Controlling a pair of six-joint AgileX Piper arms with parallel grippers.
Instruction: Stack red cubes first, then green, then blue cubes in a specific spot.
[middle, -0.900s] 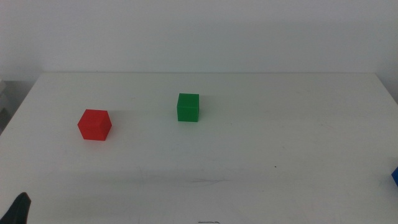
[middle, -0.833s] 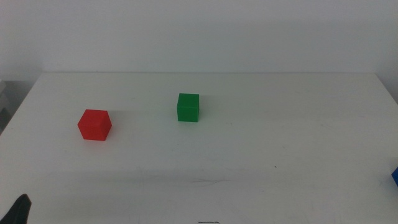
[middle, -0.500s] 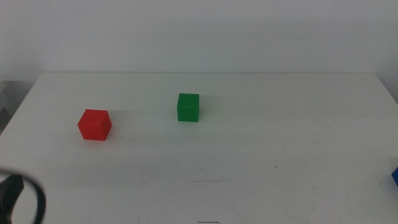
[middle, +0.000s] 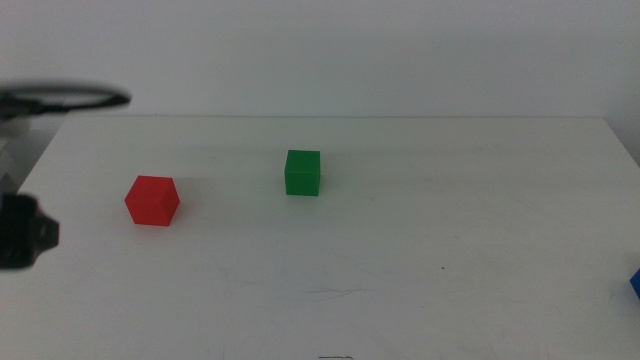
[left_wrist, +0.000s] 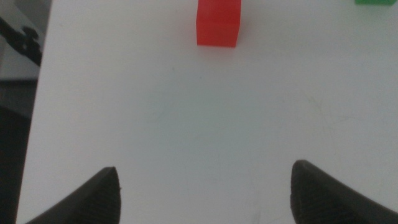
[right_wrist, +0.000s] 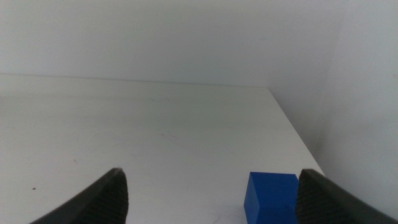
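Observation:
The red cube (middle: 152, 200) sits on the left part of the white table, and the green cube (middle: 302, 172) sits near the middle, further back. Only a sliver of the blue cube (middle: 635, 283) shows at the right edge. In the left wrist view my left gripper (left_wrist: 205, 196) is open and empty, hovering over bare table with the red cube (left_wrist: 217, 22) well ahead of it and a corner of the green cube (left_wrist: 376, 2) beyond. My right gripper (right_wrist: 211, 198) is open and empty, with the blue cube (right_wrist: 268, 197) just ahead, between its jaws' lines and nearer the right jaw.
The left arm's blurred dark body (middle: 20, 232) stands at the table's left edge, with its cable loop (middle: 60, 98) above it. The white tabletop (middle: 420, 230) ends at a back wall. The table's right edge (right_wrist: 292, 130) runs close beside the blue cube.
The left arm has risen from the bottom left corner and now stands higher along the left edge, nearer the red cube. No cube has moved.

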